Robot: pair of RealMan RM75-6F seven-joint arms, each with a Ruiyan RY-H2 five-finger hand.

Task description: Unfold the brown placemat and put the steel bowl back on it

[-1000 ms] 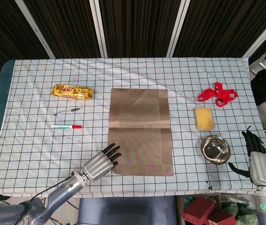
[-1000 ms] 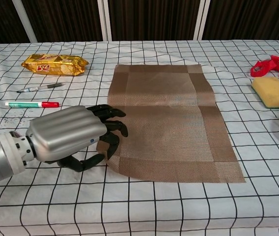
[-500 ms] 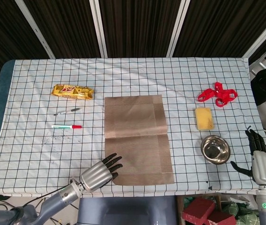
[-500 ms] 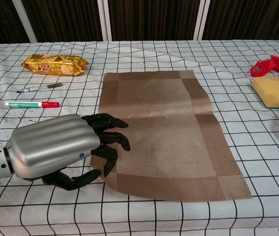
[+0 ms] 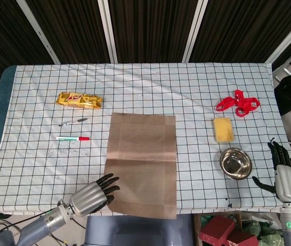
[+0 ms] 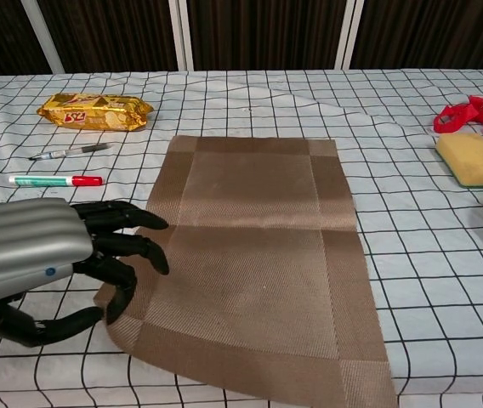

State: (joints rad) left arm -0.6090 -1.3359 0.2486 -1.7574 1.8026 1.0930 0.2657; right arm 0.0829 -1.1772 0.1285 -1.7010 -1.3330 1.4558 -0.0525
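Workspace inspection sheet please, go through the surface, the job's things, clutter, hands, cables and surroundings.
Surface: checked tablecloth, wrinkled at the far side.
Job's things: brown placemat lies unfolded, near edge overhanging the table front; steel bowl sits on the cloth right of it, empty.
Clutter: snack packet, pen, red-capped marker, yellow sponge, red strap.
Hands: left hand at the placemat's near left corner, fingers touching it; right hand open to the right of the bowl, holding nothing.
Cables: black wires along the left arm.
Surroundings: dark slatted wall behind.
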